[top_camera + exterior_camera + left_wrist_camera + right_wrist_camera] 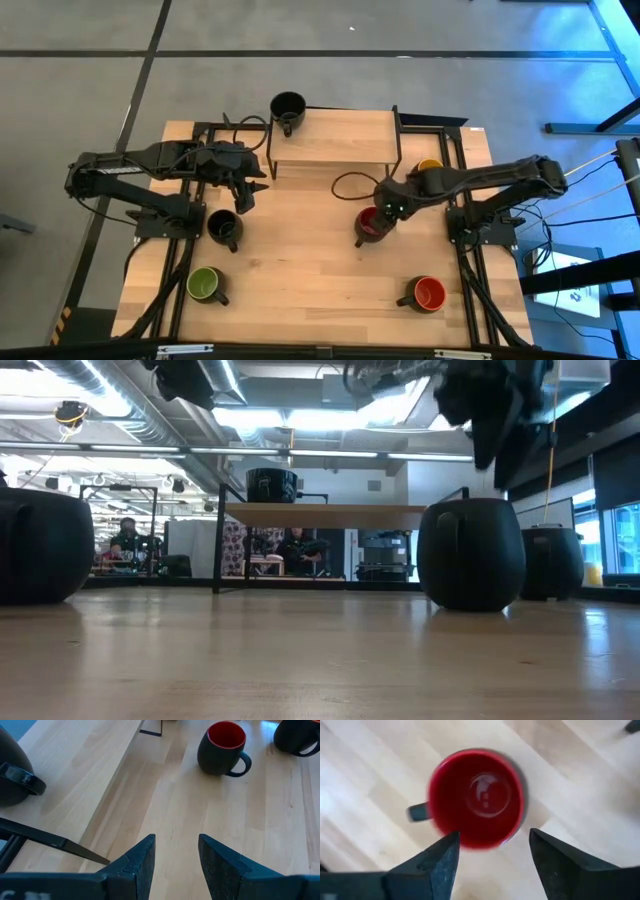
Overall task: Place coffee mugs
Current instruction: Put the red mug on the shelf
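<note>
right pincer (492, 855) above dark red mug (476, 796)

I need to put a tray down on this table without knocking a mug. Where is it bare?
The bare stretch is the table's near middle, between the green mug and the orange-red mug. The shelf top right of the black mug is bare too. It is crowded beneath the right pincer.

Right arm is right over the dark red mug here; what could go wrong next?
1. The right gripper hangs open just above the dark mug with the dark red inside; a skewed descent could clip its rim and tip it.
2. The raised wooden shelf stands near; a carried mug might strike its black frame.
</note>
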You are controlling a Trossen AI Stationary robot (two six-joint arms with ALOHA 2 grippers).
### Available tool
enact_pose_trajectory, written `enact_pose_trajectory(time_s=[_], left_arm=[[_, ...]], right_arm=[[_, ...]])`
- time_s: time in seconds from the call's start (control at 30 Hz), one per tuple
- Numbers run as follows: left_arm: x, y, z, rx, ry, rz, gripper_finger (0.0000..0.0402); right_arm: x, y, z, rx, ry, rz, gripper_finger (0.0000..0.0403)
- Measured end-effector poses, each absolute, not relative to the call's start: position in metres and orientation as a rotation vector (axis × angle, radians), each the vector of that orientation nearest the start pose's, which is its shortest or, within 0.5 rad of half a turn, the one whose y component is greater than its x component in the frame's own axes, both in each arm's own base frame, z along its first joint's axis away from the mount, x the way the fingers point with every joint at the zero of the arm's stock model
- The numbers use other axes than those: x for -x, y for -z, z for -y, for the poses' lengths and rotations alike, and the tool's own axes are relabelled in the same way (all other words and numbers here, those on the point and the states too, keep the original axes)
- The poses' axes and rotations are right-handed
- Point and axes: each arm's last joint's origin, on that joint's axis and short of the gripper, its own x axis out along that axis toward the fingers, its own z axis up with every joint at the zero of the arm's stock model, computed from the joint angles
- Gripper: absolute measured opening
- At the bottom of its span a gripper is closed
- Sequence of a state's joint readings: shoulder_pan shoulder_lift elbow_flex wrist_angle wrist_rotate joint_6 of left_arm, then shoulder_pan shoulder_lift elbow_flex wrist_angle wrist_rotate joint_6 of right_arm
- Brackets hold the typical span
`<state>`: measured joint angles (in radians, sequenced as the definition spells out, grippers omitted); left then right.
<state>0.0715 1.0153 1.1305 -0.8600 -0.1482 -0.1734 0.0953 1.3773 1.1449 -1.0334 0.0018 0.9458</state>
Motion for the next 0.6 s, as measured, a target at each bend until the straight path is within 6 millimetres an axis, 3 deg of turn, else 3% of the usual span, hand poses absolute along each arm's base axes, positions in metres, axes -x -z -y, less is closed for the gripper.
enact_pose_trajectory(time_s=[0.1,0.27,0.43,0.6], left_arm=[[-0.187,-0.350,-0.018,0.137,-0.274,-0.726,0.0144],[-0.187,-0.350,-0.018,0.137,-0.274,-0.727,0.0144],[-0.187,-0.350,-0.018,0.137,-0.274,-0.727,0.0144],[-0.187,-0.350,-0.018,0.137,-0.274,-0.726,0.0144]], right_arm=[[-0.250,-0.286,-0.046,-0.767,0.526,-1.133,0.0226],[-0.250,-0.285,-0.094,-0.831,0.471,-0.978,0.0219],[-0.243,-0.266,-0.124,-0.909,0.438,-0.901,0.0217],[-0.230,-0.230,-0.131,-0.816,0.535,-0.944,0.0216]])
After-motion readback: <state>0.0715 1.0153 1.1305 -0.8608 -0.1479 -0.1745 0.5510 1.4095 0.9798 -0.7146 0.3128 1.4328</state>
